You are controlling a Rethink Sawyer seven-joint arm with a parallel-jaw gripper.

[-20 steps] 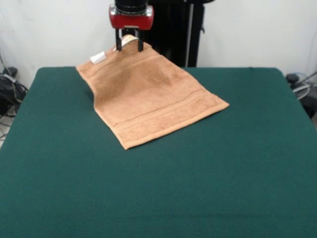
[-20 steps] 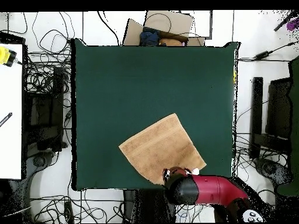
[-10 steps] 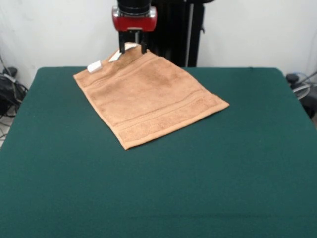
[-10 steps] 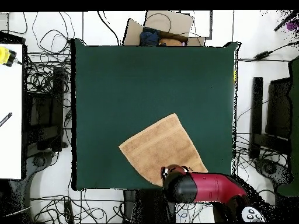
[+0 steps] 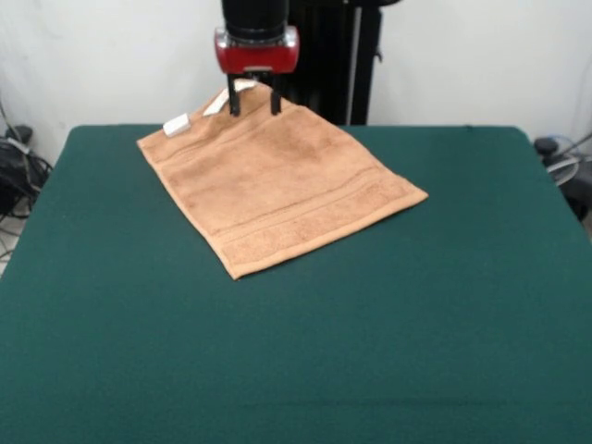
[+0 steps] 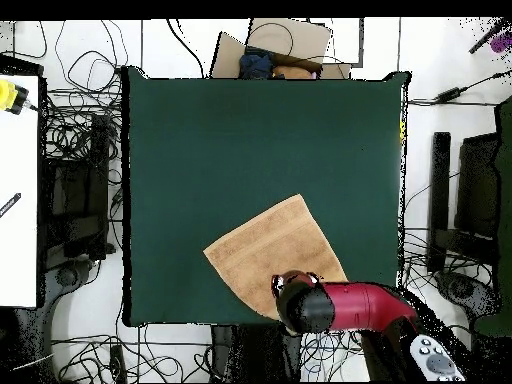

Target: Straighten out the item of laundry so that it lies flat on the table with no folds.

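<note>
The tan-orange towel (image 5: 277, 180) lies spread out on the dark green table (image 5: 370, 324), turned diagonally, with its far corner at the table's back edge. A white label (image 5: 176, 124) sticks out at its far left corner and a white loop (image 5: 242, 85) shows near the far corner. My gripper (image 5: 254, 104) hangs over that far corner, open, its two black fingers (image 5: 234, 102) spread with nothing between them. In the overhead view the towel (image 6: 272, 250) sits near the table's (image 6: 250, 140) lower edge, and the red gripper head (image 6: 298, 302) covers its lower corner.
Tangled cables (image 6: 75, 150) lie on the floor around the table. A cardboard box (image 6: 275, 45) stands beyond the far edge and a white bench (image 6: 18, 190) at the left. The black pedestal (image 5: 333, 55) rises behind the towel.
The gripper has opened and let go of the towel's far corner. That corner has dropped from its lifted peak to lie flat. The gripper drifted slightly right in the front view.
</note>
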